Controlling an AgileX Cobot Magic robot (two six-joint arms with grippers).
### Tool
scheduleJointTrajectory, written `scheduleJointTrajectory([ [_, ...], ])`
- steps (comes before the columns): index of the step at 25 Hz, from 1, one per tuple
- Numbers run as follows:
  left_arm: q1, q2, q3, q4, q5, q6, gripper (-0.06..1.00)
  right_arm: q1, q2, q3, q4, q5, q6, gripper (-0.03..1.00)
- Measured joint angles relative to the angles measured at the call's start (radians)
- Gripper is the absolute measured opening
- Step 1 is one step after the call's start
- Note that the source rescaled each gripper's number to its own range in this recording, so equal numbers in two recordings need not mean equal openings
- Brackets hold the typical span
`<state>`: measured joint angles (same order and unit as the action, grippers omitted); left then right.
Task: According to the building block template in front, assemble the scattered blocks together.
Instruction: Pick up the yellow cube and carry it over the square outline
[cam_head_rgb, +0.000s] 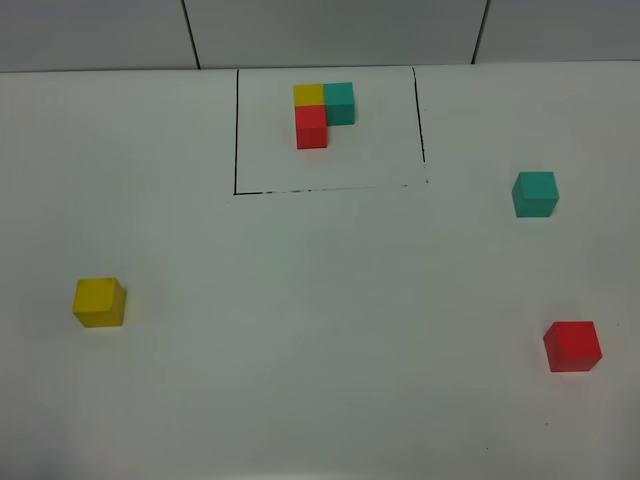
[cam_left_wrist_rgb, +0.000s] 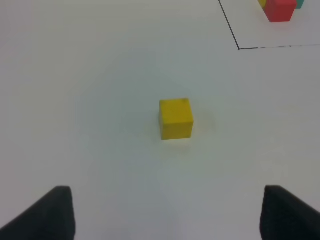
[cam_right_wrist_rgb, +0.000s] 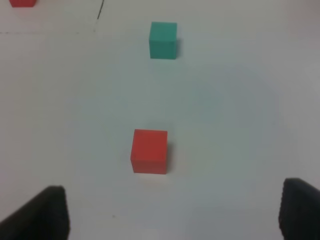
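Observation:
The building block template (cam_head_rgb: 323, 113), a joined yellow, teal and red L, sits inside a thin black rectangle at the back centre. Of the scattered blocks, the yellow cube (cam_head_rgb: 99, 302) lies at the left, the teal cube (cam_head_rgb: 535, 193) at the right and the red cube (cam_head_rgb: 572, 346) at the near right. Neither arm shows in the exterior view. My left gripper (cam_left_wrist_rgb: 167, 212) is open, its dark fingertips (cam_left_wrist_rgb: 55, 212) spread wide, with the yellow cube (cam_left_wrist_rgb: 176, 118) ahead of it. My right gripper (cam_right_wrist_rgb: 172, 215) is open too, with the red cube (cam_right_wrist_rgb: 149, 151) ahead and the teal cube (cam_right_wrist_rgb: 163, 40) beyond.
All the cubes rest on a white table (cam_head_rgb: 320, 300) with a tiled wall behind. The corner of the black frame line (cam_left_wrist_rgb: 238, 48) and the template's red cube (cam_left_wrist_rgb: 280, 10) show far ahead in the left wrist view.

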<state>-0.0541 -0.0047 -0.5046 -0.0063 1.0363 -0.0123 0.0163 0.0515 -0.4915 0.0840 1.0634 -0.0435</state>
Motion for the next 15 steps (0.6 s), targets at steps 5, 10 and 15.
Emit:
scheduleJointTrajectory([
  [5,0.0,0.0,0.0,0.0,0.0,0.0,0.74,0.0,0.0,0.0,0.0,0.0,-0.002,0.72],
  [10,0.0,0.0,0.0,0.0,0.0,-0.001,0.74,0.0,0.0,0.0,0.0,0.0,-0.002,0.72],
  [15,0.0,0.0,0.0,0.0,0.0,0.0,0.74,0.0,0.0,0.0,0.0,0.0,-0.002,0.72],
])
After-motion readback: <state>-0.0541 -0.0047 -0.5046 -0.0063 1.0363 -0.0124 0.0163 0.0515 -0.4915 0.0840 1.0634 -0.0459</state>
